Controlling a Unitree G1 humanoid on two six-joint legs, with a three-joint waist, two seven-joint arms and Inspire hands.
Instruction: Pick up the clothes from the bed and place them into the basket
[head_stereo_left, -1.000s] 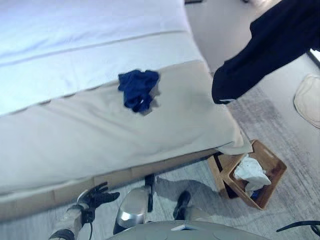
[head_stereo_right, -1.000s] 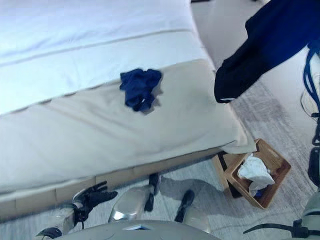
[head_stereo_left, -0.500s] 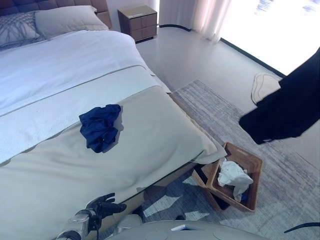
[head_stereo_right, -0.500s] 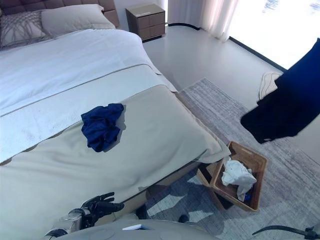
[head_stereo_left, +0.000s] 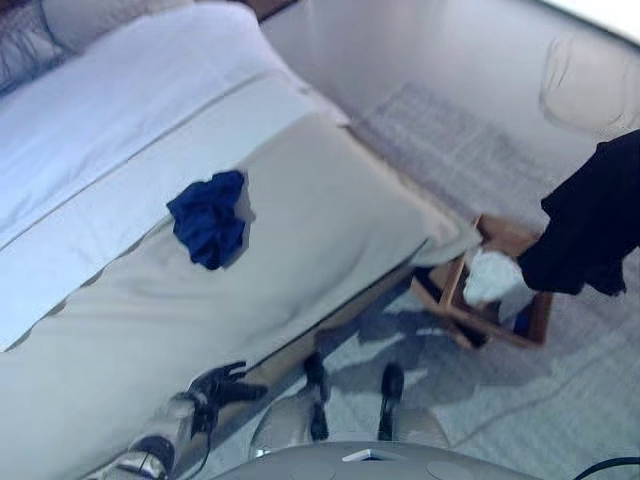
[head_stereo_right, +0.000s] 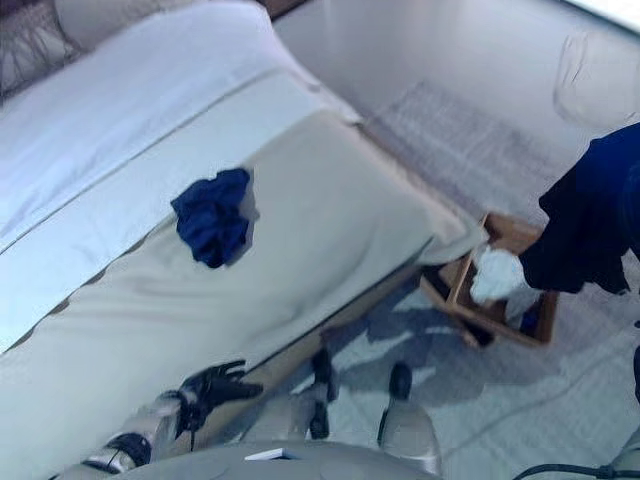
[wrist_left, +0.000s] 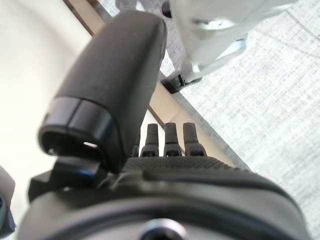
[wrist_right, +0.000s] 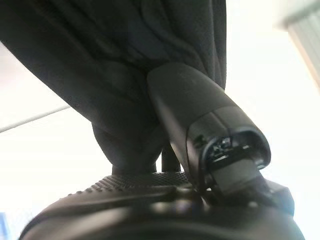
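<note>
Two garments: dark garment (head_stereo_left: 590, 235) gripped in right hand (wrist_right: 200, 150) (thumb clamped over cloth), hanging beside basket (head_stereo_left: 500, 300). Blue clothing (head_stereo_left: 212, 218) lies on bed (head_stereo_left: 330, 230); left hand (head_stereo_left: 222, 388) low, fingers spread, empty.

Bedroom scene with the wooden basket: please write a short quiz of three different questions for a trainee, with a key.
1. True or false: the crumpled dark blue garment lies inside the brown wooden basket.
2. Which hand holds the large black garment? A) the left hand B) the right hand C) neither
3. Fill in: the white cloth lies in the ____.

Key:
1. False. It lies on the beige bed cover; the basket stands on the floor by the bed corner.
2. B. In the right wrist view the right hand is wrapped in the black fabric; the left hand hangs low by the bed edge, fingers straight, holding nothing.
3. basket.
</note>
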